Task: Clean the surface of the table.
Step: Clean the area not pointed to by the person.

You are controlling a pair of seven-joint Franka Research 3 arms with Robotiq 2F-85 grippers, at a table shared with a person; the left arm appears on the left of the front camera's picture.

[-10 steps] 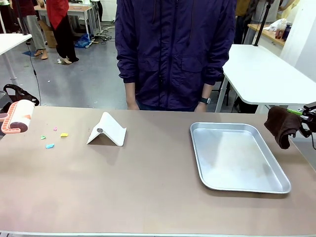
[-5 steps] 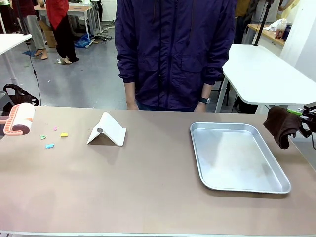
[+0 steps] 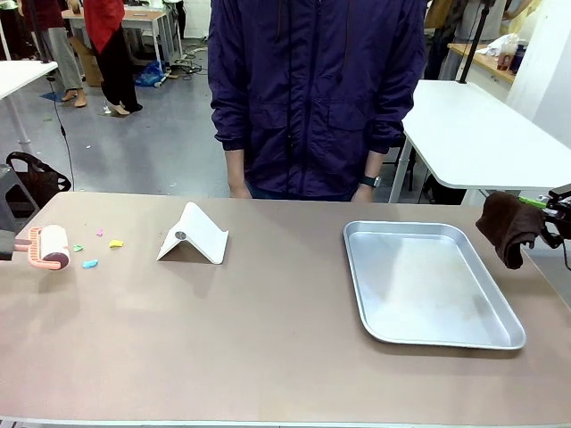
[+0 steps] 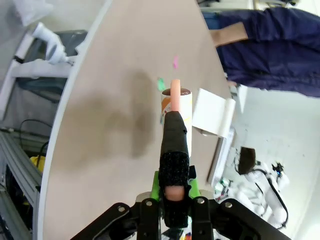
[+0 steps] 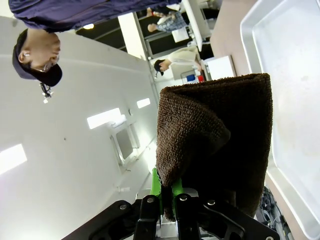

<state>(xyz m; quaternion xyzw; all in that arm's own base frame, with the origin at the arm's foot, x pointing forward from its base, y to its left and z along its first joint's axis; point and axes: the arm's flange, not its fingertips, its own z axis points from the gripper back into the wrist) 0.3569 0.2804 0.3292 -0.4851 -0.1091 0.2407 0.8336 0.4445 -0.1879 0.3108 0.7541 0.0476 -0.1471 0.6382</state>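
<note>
Table (image 3: 268,339) of brownish taupe stretched across the front view, with a person (image 3: 317,98) in a dark blue jacket standing at its 12 o'clock side. At the 9 o'clock edge the left gripper (image 4: 174,187) was clenched on the pink handle of a lint roller (image 3: 49,247), whose white roll lay low at the table top; whether it touched could not be told. Just beside the roll, toward 3 o'clock, lay small paper scraps (image 3: 90,263) in blue, green, yellow and pink. A white folded stand (image 3: 196,234) sat at about 11 o'clock from the table's middle, apart from the scraps. A silver tray (image 3: 419,285) rested at 3 o'clock. Past the tray, at the table's 3 o'clock edge, the right gripper (image 5: 167,192) was clamped on a dark brown cloth (image 3: 508,227), which hung in the air clear of the table.
</note>
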